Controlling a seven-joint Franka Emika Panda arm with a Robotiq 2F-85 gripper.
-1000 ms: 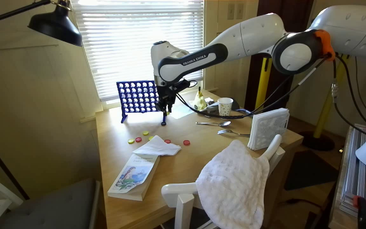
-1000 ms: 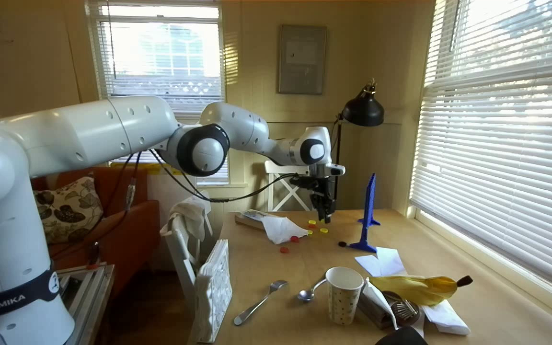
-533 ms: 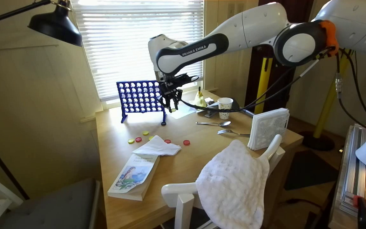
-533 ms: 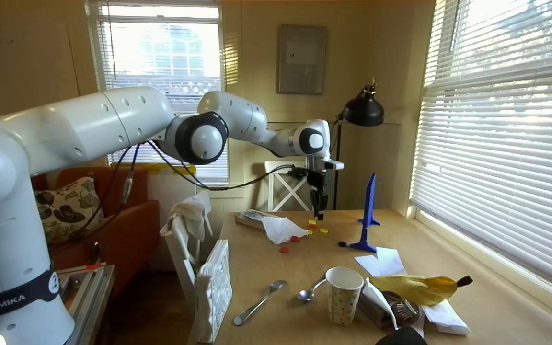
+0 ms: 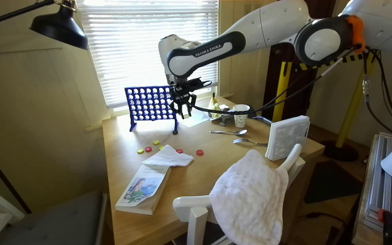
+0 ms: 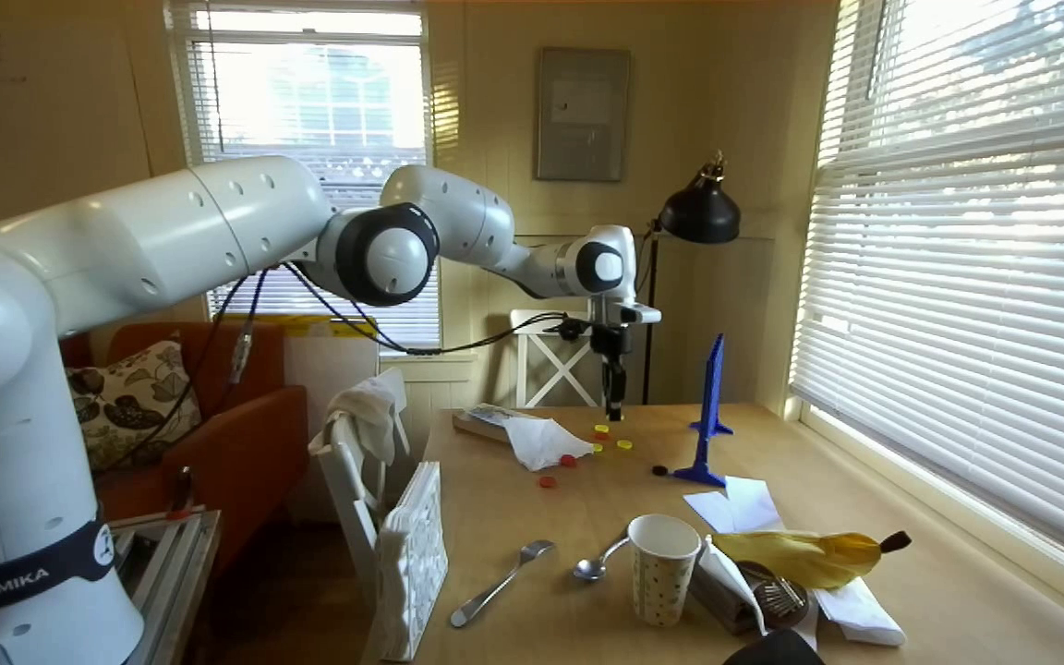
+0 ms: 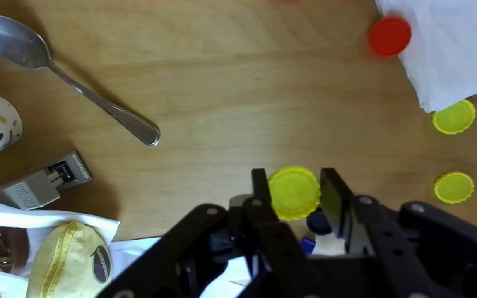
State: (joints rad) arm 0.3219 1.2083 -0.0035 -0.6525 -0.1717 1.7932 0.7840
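One yellow disc [image 7: 294, 194] is pinched between the fingers of the gripper [image 7: 293, 171], raised above the table [image 5: 189, 180]. Beside the gripper and apart from it, the blue rack [image 6: 709, 406] stands upright, the nearest obstacle, light showing through its holes; a black disc [image 6: 659, 471] lies by one of its feet. Further out, three loose yellow discs [image 5: 156, 142] and three red discs [image 5: 199, 152] are scattered, and a white napkin [image 5: 167, 157] crowds two of them and laps over the end of a thick book [image 5: 143, 189].

Towards the opposite side lie a spoon [image 5: 228, 132] and a fork [image 5: 248, 141]. Near the spoon, a speckled paper cup [image 6: 661, 582] stands upright, its pale inner wall visible under the rim. Close by are a grey stapler [image 7: 39, 188] and a zipped yellow pouch [image 6: 804, 557] resting on white papers [image 6: 864, 614]; the pouch's contents are hidden.

At the edge of the pale wood, a white patterned block [image 6: 414, 559] stands upright near a chair draped with a white cloth [image 5: 250, 197]. Beyond are window blinds [image 5: 151, 61], a black lamp [image 5: 60, 29] and an orange sofa [image 6: 259, 462] holding a patterned cushion [image 6: 139, 402].
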